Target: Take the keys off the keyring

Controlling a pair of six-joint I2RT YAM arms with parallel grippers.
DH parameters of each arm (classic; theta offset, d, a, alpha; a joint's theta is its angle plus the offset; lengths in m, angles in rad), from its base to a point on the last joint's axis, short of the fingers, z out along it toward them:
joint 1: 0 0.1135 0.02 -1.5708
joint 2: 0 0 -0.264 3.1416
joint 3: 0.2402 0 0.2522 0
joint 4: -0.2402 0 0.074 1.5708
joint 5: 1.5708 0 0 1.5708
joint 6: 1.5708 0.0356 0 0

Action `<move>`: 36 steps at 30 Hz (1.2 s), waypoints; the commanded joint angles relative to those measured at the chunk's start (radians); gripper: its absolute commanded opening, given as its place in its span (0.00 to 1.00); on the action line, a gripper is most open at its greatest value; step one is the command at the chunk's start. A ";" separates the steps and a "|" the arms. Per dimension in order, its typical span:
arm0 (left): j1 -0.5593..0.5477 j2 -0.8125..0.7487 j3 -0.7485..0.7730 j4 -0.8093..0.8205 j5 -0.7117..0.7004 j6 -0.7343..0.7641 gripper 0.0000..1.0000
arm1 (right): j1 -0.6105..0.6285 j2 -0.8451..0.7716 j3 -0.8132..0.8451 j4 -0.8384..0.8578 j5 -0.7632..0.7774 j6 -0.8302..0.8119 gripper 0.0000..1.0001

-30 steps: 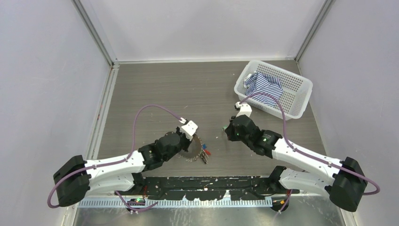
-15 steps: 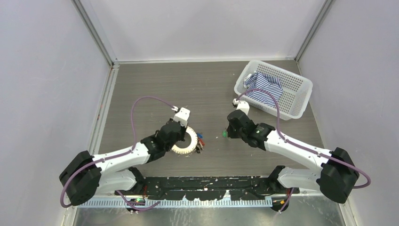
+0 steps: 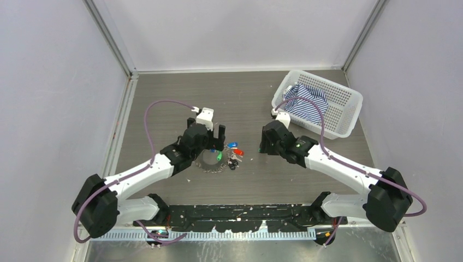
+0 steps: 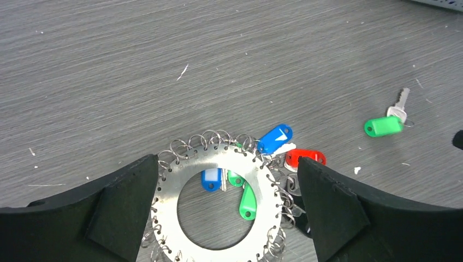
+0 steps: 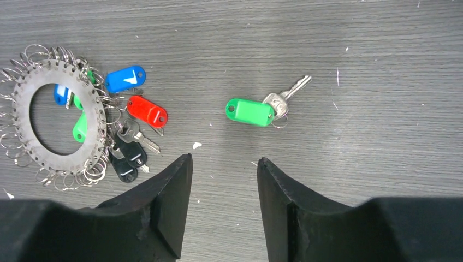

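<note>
**Left arm lifted off the ring; both grippers empty, one key off**

Over the last second my left arm has swung away from the bases; it was sitting low over the keyring (image 4: 168, 210), now the left gripper (image 4: 228, 161) hangs above it with the jaws spread wide, one finger each side of the ring, touching nothing as far as I can tell; nothing held.

The keyring has shifted with that move; it lies flat on the dark wood-grain table (image 3: 180, 103), a bit farther from the bases and more to the left than a second ago; the attached keys (image 5: 136, 147) are fanned out on its right side, blue tag (image 4: 274, 139) and red tag (image 4: 306, 158) outside the rim, a green tag (image 4: 247, 202) and a small blue one lying across the open centre; black-headed keys at the near edge in the right wrist view.

My right arm has also edged forward and left; the right gripper (image 5: 225, 161) has its jaws partly open, gap empty, hovering just short of the loose green-tagged key (image 5: 251, 112), which lies alone, well apart from the ring.

My read: one key is free, the bulk remain threaded; task is early; this looks like a regrasp beat, ring repositioned and let go; next I need the left jaws to pin the ring before the right can work another key off; risk is the ring sliding on the table.
</note>
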 commanded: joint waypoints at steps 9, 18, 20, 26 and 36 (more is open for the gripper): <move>0.008 -0.088 0.284 -0.449 0.002 -0.093 1.00 | -0.009 -0.067 0.154 -0.032 0.060 0.003 0.96; 0.008 -0.144 0.383 -0.621 -0.034 -0.125 1.00 | -0.010 -0.134 0.234 0.040 0.129 0.008 1.00; 0.008 -0.152 0.392 -0.641 -0.047 -0.122 1.00 | -0.010 -0.136 0.254 0.054 0.150 -0.002 1.00; 0.008 -0.165 0.414 -0.687 -0.048 -0.121 1.00 | -0.010 -0.160 0.267 0.120 0.170 -0.031 1.00; 0.008 -0.187 0.397 -0.674 -0.036 -0.113 1.00 | -0.009 -0.171 0.279 0.178 0.189 -0.074 1.00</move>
